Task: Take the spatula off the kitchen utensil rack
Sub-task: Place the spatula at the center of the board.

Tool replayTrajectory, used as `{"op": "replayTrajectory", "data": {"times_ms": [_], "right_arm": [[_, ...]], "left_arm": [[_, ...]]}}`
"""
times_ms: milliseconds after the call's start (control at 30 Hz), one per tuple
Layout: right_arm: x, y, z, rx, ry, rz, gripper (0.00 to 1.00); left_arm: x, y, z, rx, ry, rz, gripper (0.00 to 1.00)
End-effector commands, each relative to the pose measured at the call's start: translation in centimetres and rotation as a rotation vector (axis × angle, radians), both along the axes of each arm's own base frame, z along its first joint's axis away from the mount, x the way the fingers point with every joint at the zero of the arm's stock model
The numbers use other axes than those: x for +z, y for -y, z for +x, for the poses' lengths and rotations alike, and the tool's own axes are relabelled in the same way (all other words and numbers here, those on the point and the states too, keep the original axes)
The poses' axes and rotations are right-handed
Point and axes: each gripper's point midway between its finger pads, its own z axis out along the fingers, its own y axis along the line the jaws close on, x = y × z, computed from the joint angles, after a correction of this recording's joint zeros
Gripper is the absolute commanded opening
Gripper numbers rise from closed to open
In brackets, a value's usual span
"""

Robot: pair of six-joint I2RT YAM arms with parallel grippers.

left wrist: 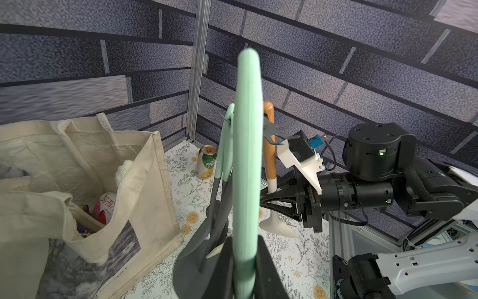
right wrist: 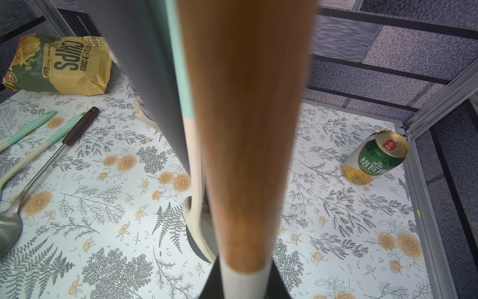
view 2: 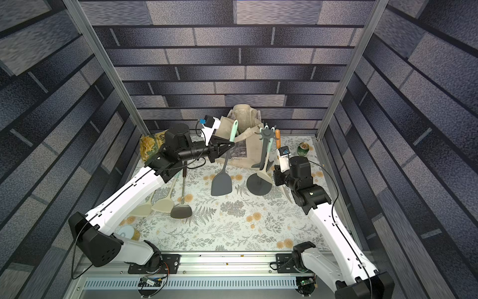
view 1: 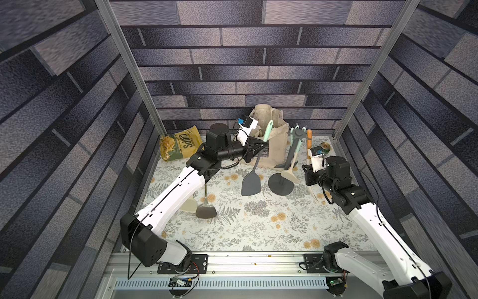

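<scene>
left wrist: spatula (left wrist: 247, 129) clamped in left pincer (left wrist: 244, 249)

The wooden-handled utensil (right wrist: 245, 129) fills the middle of the right wrist view as a close blur, cut off at top and bottom. In the left wrist view the mint-handled spatula (left wrist: 247, 155) covers part of the kitchen utensil rack (left wrist: 188, 271), and the left tool (left wrist: 244, 239) runs off the bottom edge. In a top view the left arm (view 1: 176, 196) hides most of a cream spatula (view 1: 187, 207) on the bench (view 1: 258, 233).
</scene>
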Motion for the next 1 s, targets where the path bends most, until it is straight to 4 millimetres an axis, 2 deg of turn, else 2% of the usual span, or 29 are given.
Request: {"op": "replayTrajectory", "data": {"times_ms": [0, 267, 433, 800, 967], "right_arm": [[-0.3, 0.1, -0.1, -0.005, -0.009, 0.000, 0.00], [-0.4, 0.1, -0.2, -0.006, -0.010, -0.004, 0.00], [-0.4, 0.1, -0.1, -0.007, -0.010, -0.005, 0.00], [-0.5, 0.1, -0.1, -0.004, -0.014, -0.003, 0.00], [-0.7, 0.1, -0.1, -0.005, -0.017, -0.003, 0.00]], "left_arm": [[0.7, -1.5, -1.1, -0.010, 0.024, 0.003, 0.04], [-0.3, -4.1, 0.3, 0.026, -0.027, 0.004, 0.04], [-1.8, -5.6, 1.5, 0.031, -0.096, -0.001, 0.04], [-6.2, -7.9, 3.7, 0.095, -0.218, 0.025, 0.04], [-8.7, -9.5, 5.2, 0.146, -0.272, 0.021, 0.02]]}}
